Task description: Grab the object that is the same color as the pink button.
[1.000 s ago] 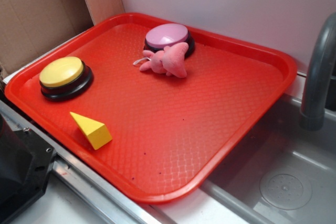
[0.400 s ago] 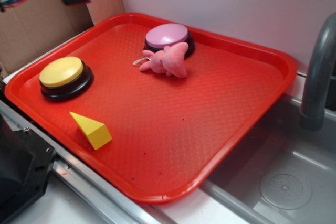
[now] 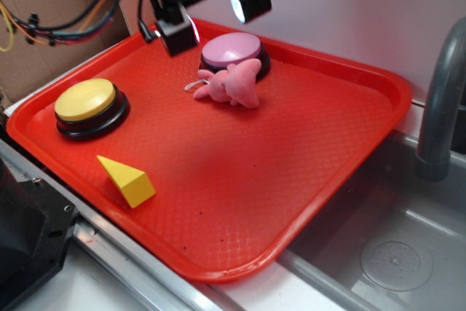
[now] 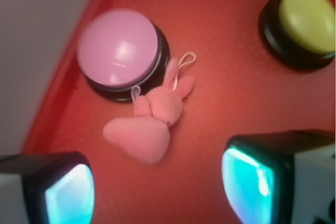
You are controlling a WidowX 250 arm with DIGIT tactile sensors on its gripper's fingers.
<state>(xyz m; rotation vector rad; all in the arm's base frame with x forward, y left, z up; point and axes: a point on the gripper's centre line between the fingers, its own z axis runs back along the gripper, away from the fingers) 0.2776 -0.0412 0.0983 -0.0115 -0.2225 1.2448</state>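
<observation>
Soft pink plush animal toy (image 3: 231, 84) is seen lying on the textured red plastic tray (image 3: 240, 180), touching the domed pale-pink round button (image 3: 231, 49) on its black base. The gripper (image 3: 211, 16) is held wide open above the toy, nothing gripped.

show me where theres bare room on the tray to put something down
The widest bare patch of the red tray runs from the pink plush toy to the right and near rims. A smaller gap lies between the yellow button and the toy. It is crowded at the back, where the toy touches the pink button under the open tool. The yellow wedge takes the near-left edge.
</observation>
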